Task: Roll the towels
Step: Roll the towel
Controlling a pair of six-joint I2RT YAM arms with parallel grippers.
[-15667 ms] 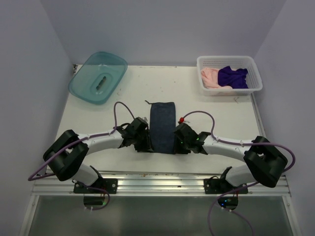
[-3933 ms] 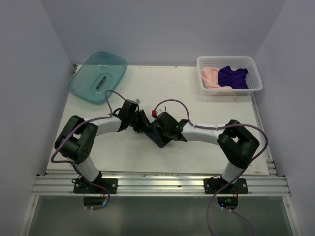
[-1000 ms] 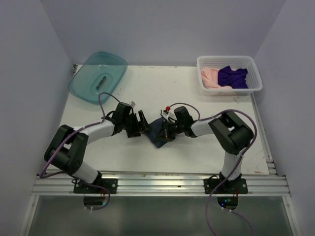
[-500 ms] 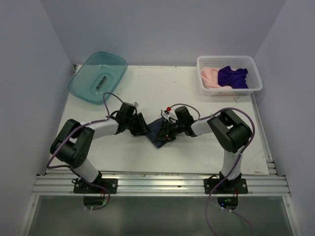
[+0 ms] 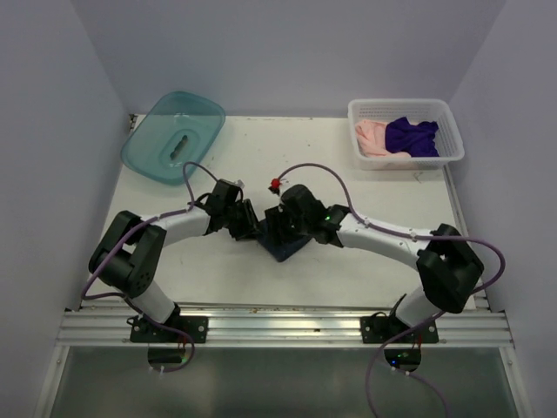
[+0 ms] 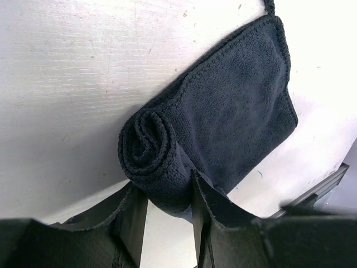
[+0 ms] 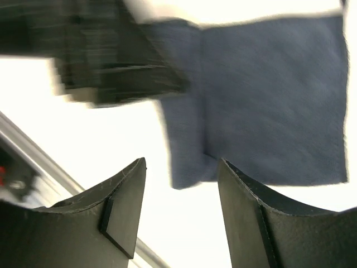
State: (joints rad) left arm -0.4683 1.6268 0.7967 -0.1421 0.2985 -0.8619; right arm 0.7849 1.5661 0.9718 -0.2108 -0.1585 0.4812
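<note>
the dark slate-blue cloth towel (image 6: 223,117), half rolled, is lying centrally on the surface (image 5: 365,187), nearer its front edge. the left gripper (image 6: 164,184) is pinching the roll's end, while the right gripper (image 7: 181,164) is hovering wide and empty. with only one end held, the coil is risking skewing loose.

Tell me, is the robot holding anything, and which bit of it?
The left gripper pinches the blue towel by its rolled-up end. The right gripper is open over the flat part and holds nothing.
</note>
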